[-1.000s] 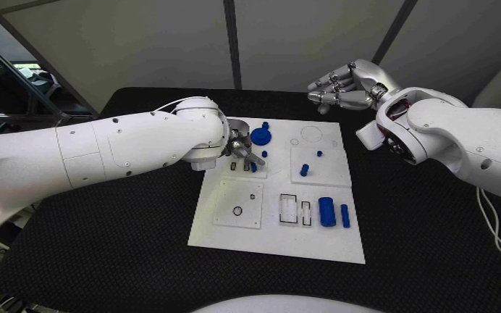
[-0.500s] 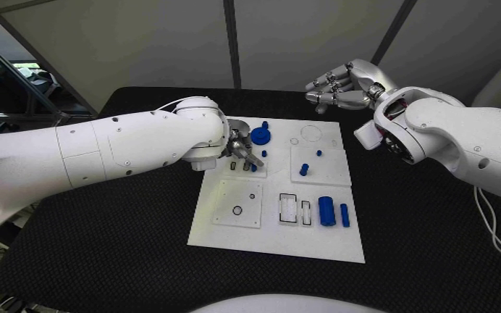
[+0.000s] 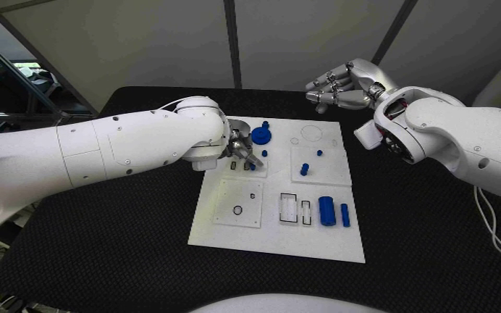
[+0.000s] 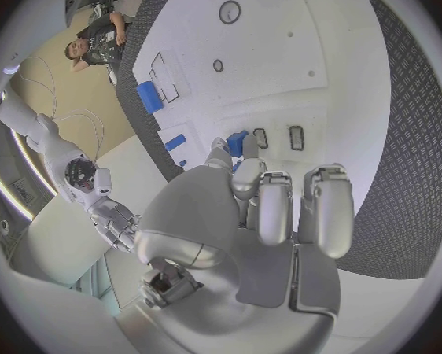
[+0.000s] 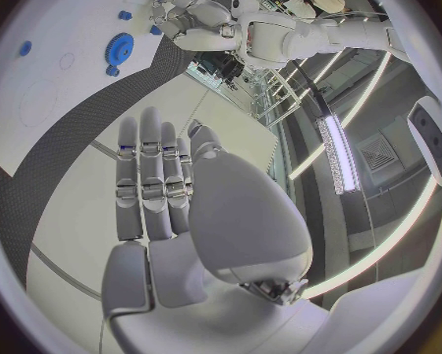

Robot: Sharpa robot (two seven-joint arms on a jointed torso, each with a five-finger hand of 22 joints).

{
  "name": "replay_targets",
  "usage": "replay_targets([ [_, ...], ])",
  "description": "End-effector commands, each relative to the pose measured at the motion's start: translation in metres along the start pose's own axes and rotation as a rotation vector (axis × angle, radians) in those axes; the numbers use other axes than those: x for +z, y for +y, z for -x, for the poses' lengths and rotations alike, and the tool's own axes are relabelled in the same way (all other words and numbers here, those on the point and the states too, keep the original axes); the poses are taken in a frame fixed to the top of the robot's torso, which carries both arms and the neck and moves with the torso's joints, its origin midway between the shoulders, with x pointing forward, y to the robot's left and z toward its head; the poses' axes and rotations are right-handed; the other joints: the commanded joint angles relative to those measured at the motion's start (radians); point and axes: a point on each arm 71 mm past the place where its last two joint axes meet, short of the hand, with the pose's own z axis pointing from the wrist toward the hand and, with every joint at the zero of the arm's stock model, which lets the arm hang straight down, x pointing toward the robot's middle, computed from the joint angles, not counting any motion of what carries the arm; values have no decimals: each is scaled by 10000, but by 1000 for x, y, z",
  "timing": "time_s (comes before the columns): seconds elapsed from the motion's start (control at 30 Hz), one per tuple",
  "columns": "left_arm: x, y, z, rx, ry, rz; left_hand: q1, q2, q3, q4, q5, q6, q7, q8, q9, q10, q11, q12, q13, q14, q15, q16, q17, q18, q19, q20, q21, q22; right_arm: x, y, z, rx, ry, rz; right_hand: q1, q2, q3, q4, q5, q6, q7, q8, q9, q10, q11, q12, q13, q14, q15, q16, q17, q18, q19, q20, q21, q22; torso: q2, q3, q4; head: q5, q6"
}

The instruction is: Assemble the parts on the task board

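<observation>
The white task board [image 3: 274,237] lies mid-table. My left hand [image 3: 241,153] hovers low over its far left plate, thumb and a finger around a small blue part [image 3: 252,167] beside two narrow slots [image 3: 239,165]. In the left wrist view the same blue part [image 4: 237,142] sits at my fingertips [image 4: 221,151] next to the slots [image 4: 261,138]. A blue gear [image 3: 260,136] stands just beyond the hand. My right hand [image 3: 339,90] hangs high over the table's far edge, fingers close together and holding nothing; its fingers [image 5: 147,173] are stretched out.
Short blue pegs [image 3: 304,170] stand on the far right plate. A blue cylinder [image 3: 326,211] and a blue bar [image 3: 344,215] lie near the board's right edge beside rectangular slots [image 3: 288,209]. Black table [image 3: 125,255] surrounds the board.
My right hand has drifted very slightly to the left. My left hand stays over the same spot by the blue part.
</observation>
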Motion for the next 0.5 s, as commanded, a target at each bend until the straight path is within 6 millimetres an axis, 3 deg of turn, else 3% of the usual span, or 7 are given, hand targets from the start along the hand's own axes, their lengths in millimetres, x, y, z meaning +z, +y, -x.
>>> replay_targets([
  [0.03,0,0,0,-103,87,-64,464,179,523,-232,16,-160,-29,-103,-15,-51,-100,-109,-44,629,-108,-67,1229,-44,223,-99,18,606,1,1,1,-30,1,66,27,-80,85,34,76,3,49,6,5,-38,50,-34,-24,53,40,-70,17,28,53,19,-53,-20,5,-2,0,3,-1],
  [0.13,0,1,0,-125,90,-82,581,53,1345,-345,84,-210,23,-267,-55,-138,-88,-232,-107,631,-102,-75,1235,-43,221,-129,13,618,1,1,1,-30,32,37,-3,-105,100,71,109,-20,61,-4,1,-55,62,-37,-34,45,52,-99,22,24,47,26,-70,-26,0,-4,2,15,-5],
  [0.23,0,1,-1,-207,147,-97,208,-590,2793,-303,660,-147,59,-380,-35,-155,-56,-332,-163,635,-62,-86,1247,-37,217,-118,-1,627,1,1,0,-31,62,11,-27,-119,110,98,128,-30,67,-9,0,-64,69,-37,-41,43,58,-116,26,23,43,31,-81,-31,4,-5,-1,12,2],
  [0.27,-1,2,-1,-229,164,-99,11,-1025,3524,-340,731,-172,116,-418,-5,-158,-77,-367,-185,637,-108,-92,1251,-46,219,-72,-3,640,1,0,0,-30,71,5,-28,-120,111,100,130,-30,67,-9,0,-64,70,-37,-41,43,59,-117,26,23,42,31,-82,-31,-1,-2,2,16,-11],
  [0.3,-1,2,-1,-251,183,-100,-51,-1122,3942,-371,804,-160,51,-412,21,-165,-76,-394,-209,638,-61,-92,1255,-42,217,-82,-9,638,1,0,0,-30,82,-3,-36,-126,116,111,143,-33,68,-10,-1,-67,71,-37,-44,42,61,-125,28,22,41,33,-87,-34,-3,-4,3,19,-15],
  [0.33,-1,2,-1,-268,198,-99,-535,-1585,5079,-326,883,-107,155,-374,114,-145,-77,-424,-224,641,5,-98,1263,-34,220,-108,-12,654,1,0,0,-29,93,-10,-36,-126,116,111,143,-33,68,-10,-1,-67,71,-37,-44,42,61,-125,28,22,41,33,-87,-34,-2,-3,4,18,-16],
  [0.5,-1,5,0,-382,179,-74,-1608,-2385,7581,-841,1048,-158,95,-130,501,-81,-27,-464,-261,648,16,-111,1280,-36,224,-65,-34,678,2,0,-1,-26,163,-28,-81,-169,139,165,212,-56,78,-18,-2,-86,82,-37,-56,37,72,-164,37,22,35,43,-113,-45,-7,-2,4,34,-19],
])
